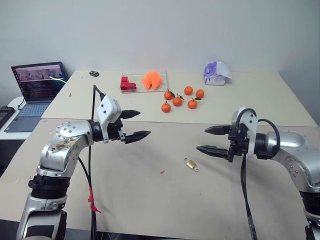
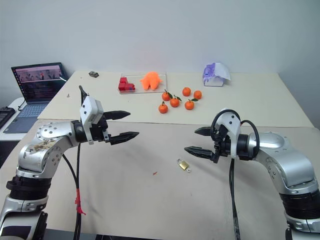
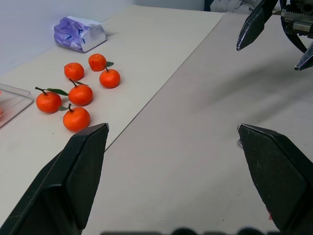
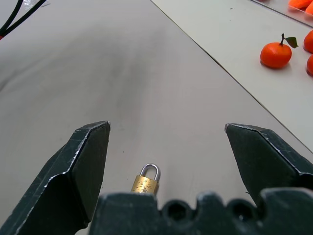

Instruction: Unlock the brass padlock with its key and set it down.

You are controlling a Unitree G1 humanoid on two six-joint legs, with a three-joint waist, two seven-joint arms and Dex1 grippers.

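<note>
Left eye view: our left gripper and right gripper hover wide open, empty. Padlock lies untouched on the worktop; next we grasp it.

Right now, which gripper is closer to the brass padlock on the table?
Right. The right gripper hovers open just beside and above the brass padlock. The left gripper, also open, hangs farther off across the table.
</note>
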